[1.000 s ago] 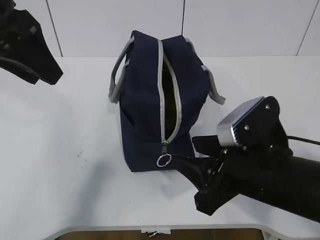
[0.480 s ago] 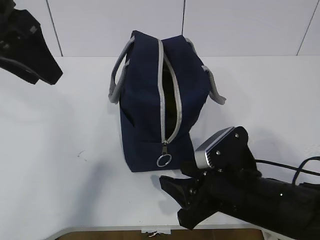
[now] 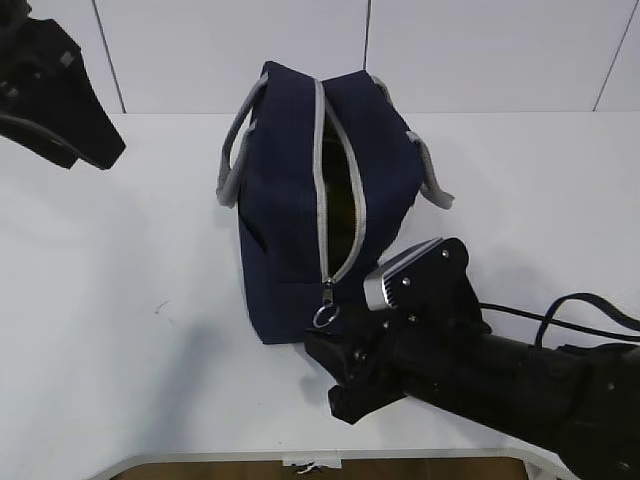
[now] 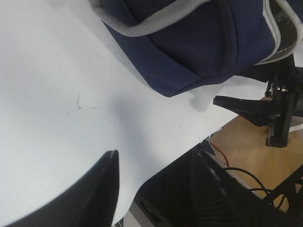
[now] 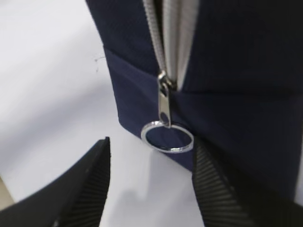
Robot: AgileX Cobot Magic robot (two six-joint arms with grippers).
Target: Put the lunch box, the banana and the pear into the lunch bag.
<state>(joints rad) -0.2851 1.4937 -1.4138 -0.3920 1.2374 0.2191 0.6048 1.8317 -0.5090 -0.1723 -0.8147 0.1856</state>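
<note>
The lunch bag (image 3: 315, 190) stands upright in the middle of the white table (image 3: 120, 260), zipper (image 3: 322, 180) parted along the top, its ring pull (image 5: 167, 137) hanging at the near end. Right there is the right gripper (image 3: 335, 365), low over the table on an arm stretched in from the right, jaws apart and empty, the ring just beyond and between the fingertips, one finger (image 5: 218, 189) close by the fabric. Far left, the left gripper (image 4: 151, 179) hangs high above the table, spread, holding nothing
</note>
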